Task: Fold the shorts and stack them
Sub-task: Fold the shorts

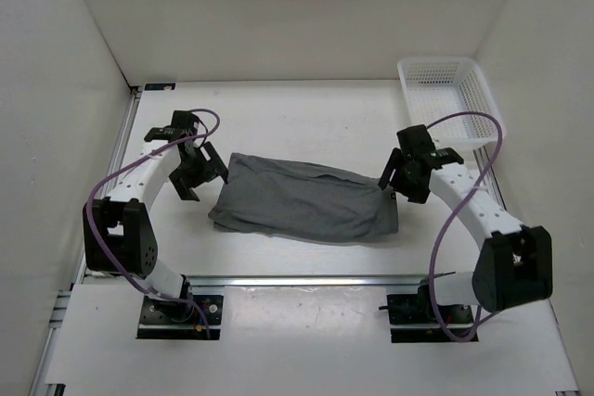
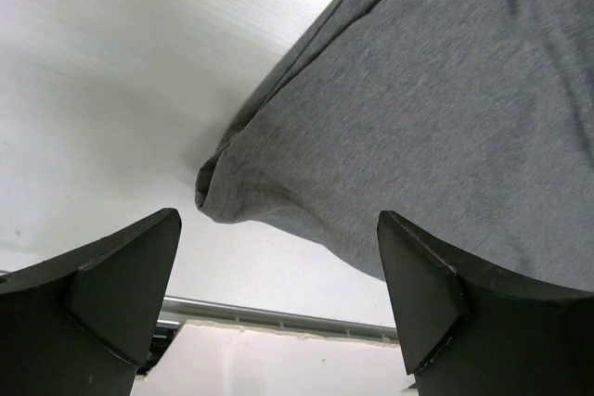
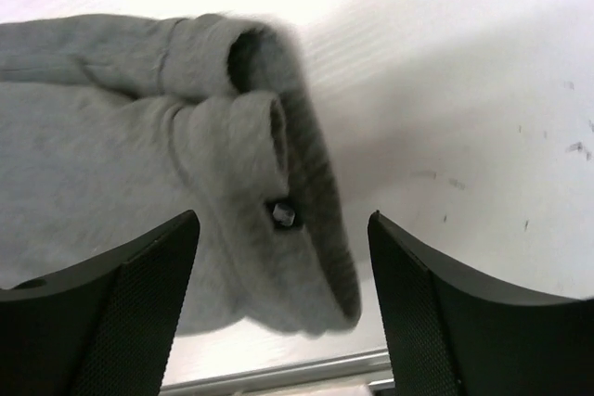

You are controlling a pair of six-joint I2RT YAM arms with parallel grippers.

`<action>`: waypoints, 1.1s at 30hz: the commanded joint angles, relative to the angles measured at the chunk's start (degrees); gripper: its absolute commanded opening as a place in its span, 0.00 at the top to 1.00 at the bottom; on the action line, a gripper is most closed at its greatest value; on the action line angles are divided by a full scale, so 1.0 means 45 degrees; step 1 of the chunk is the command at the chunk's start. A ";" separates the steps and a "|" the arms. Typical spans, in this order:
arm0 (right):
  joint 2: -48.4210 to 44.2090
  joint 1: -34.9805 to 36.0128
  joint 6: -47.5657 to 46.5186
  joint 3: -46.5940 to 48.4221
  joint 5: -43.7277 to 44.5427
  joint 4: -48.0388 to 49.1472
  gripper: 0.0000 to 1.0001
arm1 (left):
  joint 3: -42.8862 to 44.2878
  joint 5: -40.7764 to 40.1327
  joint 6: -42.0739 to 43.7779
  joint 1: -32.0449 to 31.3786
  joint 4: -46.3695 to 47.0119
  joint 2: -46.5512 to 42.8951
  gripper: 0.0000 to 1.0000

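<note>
The grey shorts point(image 1: 302, 199) lie folded in a long band across the middle of the table. My left gripper point(image 1: 192, 173) hovers just off their left end, open and holding nothing. In the left wrist view a rounded corner of the shorts point(image 2: 418, 118) lies beyond the spread left gripper point(image 2: 278, 220). My right gripper point(image 1: 397, 178) is at their right end, open too. The right wrist view has the folded waistband of the shorts point(image 3: 111, 164), with a small black logo tag, lying under the open right gripper point(image 3: 283, 220), free of both fingers.
A white mesh basket point(image 1: 450, 99) stands at the back right corner. White walls enclose the table on three sides. An aluminium rail point(image 1: 306, 279) runs along the near edge, in front of both arm bases.
</note>
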 commanded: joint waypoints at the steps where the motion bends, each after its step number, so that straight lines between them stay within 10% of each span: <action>1: 0.0841 -0.0519 -0.1479 0.0480 -0.0717 0.1003 0.24 | 0.0297 -0.0254 0.0004 -0.0038 -0.0318 -0.0522 0.02; 6: 0.1839 -0.0638 -0.1893 0.0364 -0.1462 0.2041 0.46 | -0.0093 -0.0137 -0.0113 -0.0038 -0.0318 -0.0640 0.02; 10: 0.1023 -0.0638 -0.1756 0.0362 -0.1305 0.2179 1.00 | -0.0230 -0.0137 -0.0113 -0.0038 -0.0318 -0.0777 0.02; 19: 0.0121 -0.0638 -0.1385 0.2272 -0.0994 0.0794 1.00 | 0.0472 -0.0020 0.0004 -0.0038 -0.0454 -0.0777 0.03; 31: 0.4257 -0.0638 -0.0975 0.5282 0.0705 0.0675 1.00 | 0.1254 -0.0020 0.0354 -0.0291 -0.0572 -0.0152 0.03; 33: 0.4961 -0.0638 -0.0839 0.5789 0.0823 0.0501 0.85 | 0.1391 0.0097 0.0355 -0.0449 -0.0688 -0.0016 0.03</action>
